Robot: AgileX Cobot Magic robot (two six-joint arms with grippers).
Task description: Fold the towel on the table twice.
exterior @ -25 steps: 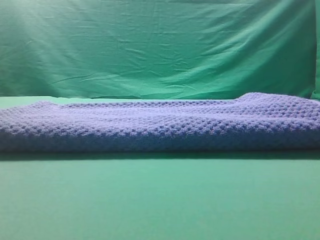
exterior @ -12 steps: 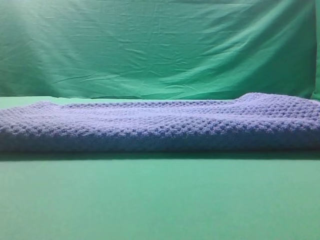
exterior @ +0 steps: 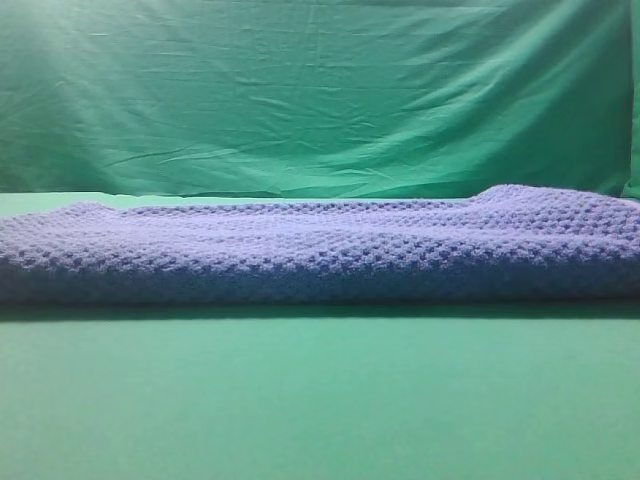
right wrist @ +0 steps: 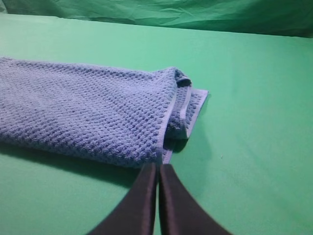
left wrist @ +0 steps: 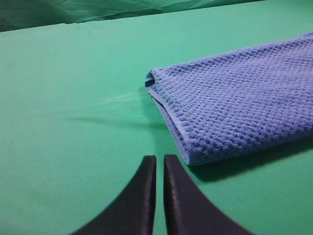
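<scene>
The blue-grey waffle-weave towel [exterior: 320,250] lies folded in a long band across the green table [exterior: 320,400]. In the left wrist view its left end [left wrist: 234,107] shows stacked layers with a hemmed edge. My left gripper [left wrist: 160,161] is shut and empty, just in front of that end's near corner. In the right wrist view the towel's right end [right wrist: 98,112] shows layered hems, with one corner sticking out. My right gripper [right wrist: 158,169] is shut and empty, right at the near edge of that end. Neither gripper shows in the exterior high view.
A wrinkled green backdrop curtain [exterior: 320,90] hangs behind the table. Bare green table surface lies in front of the towel and beyond both its ends [left wrist: 63,98] [right wrist: 254,122].
</scene>
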